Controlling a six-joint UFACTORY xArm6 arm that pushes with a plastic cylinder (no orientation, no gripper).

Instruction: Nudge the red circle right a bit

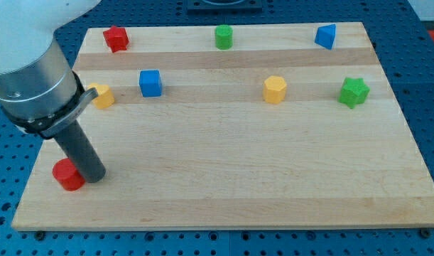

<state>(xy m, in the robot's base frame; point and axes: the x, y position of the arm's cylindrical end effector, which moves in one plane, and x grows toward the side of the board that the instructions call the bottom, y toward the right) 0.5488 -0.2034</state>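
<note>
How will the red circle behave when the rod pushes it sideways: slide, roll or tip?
The red circle sits low and flat on the wooden board, so it will probably slide rather than tip or roll. It looks small and solid, likely light. My tip is touching or nearly touching its right side, so an off-centre push may swing it aside.

Red circle block (68,175) at the wooden board's (231,178) 8 o'clock corner. My tip (94,175) touching it at its 3 o'clock. Yellow block (101,95) at 12 o'clock from tip, blue cube (150,83) at that block's 3 o'clock. Red star block (116,38) at 11 o'clock corner.
</note>
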